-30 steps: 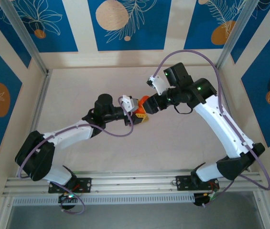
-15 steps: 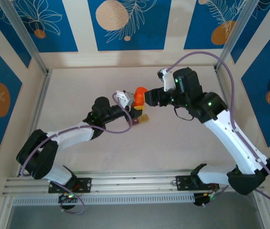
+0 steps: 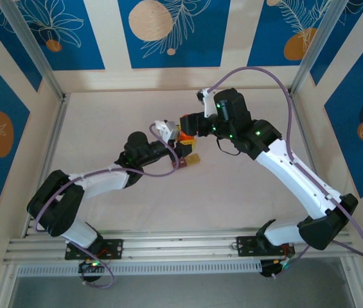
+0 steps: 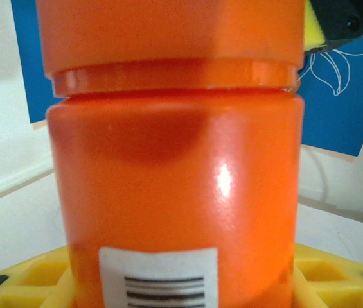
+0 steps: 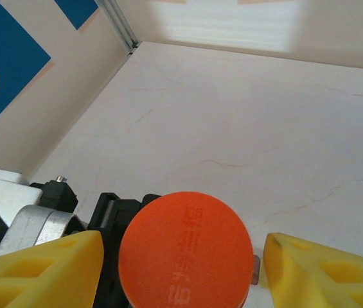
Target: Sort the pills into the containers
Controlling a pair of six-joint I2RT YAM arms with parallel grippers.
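Several blue wall panels (image 3: 130, 38), pale table (image 3: 104, 122)

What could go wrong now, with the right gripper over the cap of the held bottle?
The right gripper stands open astride the cap with small gaps; one finger may touch first and tilt the orange bottle.
The left gripper grips the bottle's smooth, shiny body, so a twist may turn the whole bottle.
The containers lie close by; a slip could knock them.
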